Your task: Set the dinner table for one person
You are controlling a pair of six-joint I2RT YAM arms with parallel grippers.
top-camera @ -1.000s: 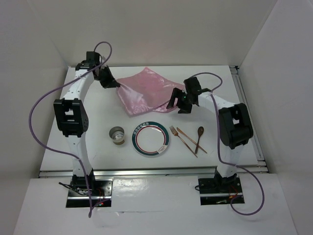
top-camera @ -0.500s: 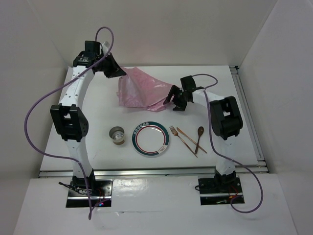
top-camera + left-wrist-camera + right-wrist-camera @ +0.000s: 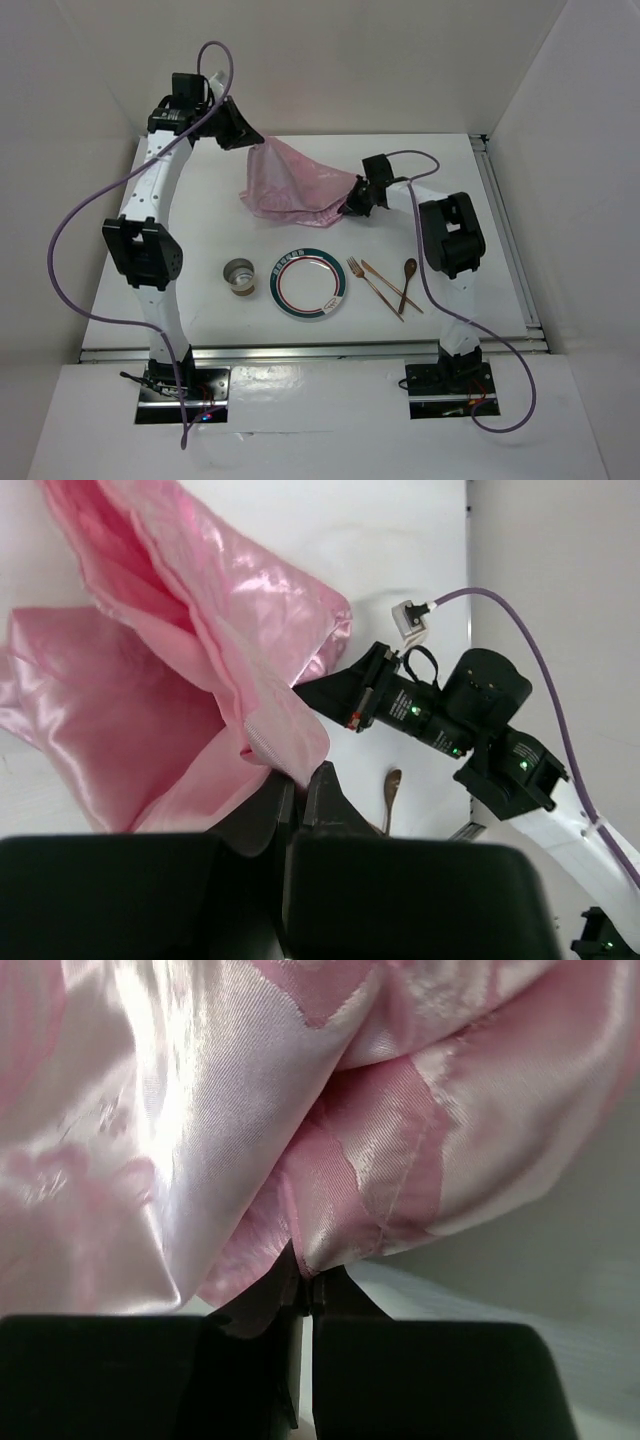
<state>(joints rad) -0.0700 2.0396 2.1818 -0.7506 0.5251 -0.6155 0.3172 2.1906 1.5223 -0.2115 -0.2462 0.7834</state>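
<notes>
Two grippers pinch one shiny pink satin cloth [image 3: 295, 185]. We see the left gripper [image 3: 300, 780] clamped tight on a hemmed corner, holding it raised at the far left so the fabric hangs in folds. The right gripper [image 3: 305, 1282] is closed on the opposite corner, low near the surface. Beneath both arms spreads the large white rectangular tabletop [image 3: 200, 210] with silver rails. Nearer the arm bases, apart from the cloth, sit a small round metal cup [image 3: 239, 275], a round white plate [image 3: 310, 282] rimmed green and red, then a copper fork [image 3: 356, 268], copper knife [image 3: 375, 272] and copper spoon [image 3: 410, 267], their handles crossing.
</notes>
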